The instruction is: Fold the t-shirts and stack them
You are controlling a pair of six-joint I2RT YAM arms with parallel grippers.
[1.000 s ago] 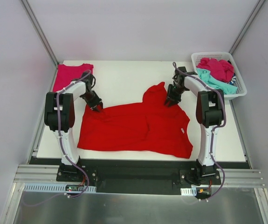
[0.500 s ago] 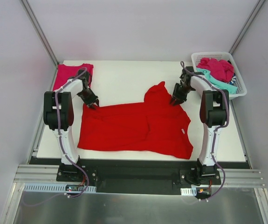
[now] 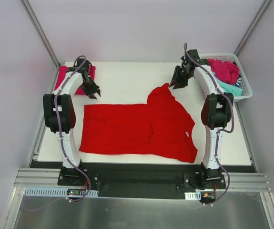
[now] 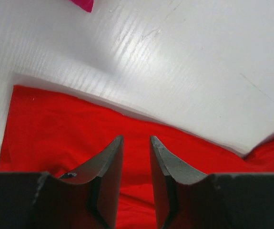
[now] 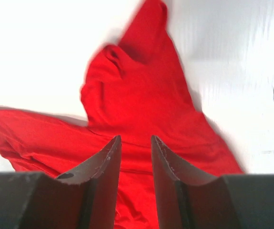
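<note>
A large bright red t-shirt (image 3: 141,126) lies spread on the white table (image 3: 127,76), with one sleeve pointing to the far side. My left gripper (image 3: 94,94) hovers off its far left corner, open and holding nothing; the left wrist view shows the red t-shirt (image 4: 55,129) below the left gripper (image 4: 136,138). My right gripper (image 3: 174,86) hangs open just beyond the sleeve tip, also holding nothing. In the right wrist view the red t-shirt (image 5: 137,95) lies under the right gripper (image 5: 135,137). A magenta-pink t-shirt (image 3: 61,78) lies folded at the far left corner.
A white lattice basket (image 3: 222,55) at the far right holds a magenta shirt (image 3: 222,69) and a teal one (image 3: 229,88). The right arm reaches up beside the basket. A corner of the pink shirt (image 4: 82,4) shows in the left wrist view.
Both grippers have lifted off the red t-shirt's far edge and drawn back toward the far side of the table. The shirt now lies flat with nothing touching it.
</note>
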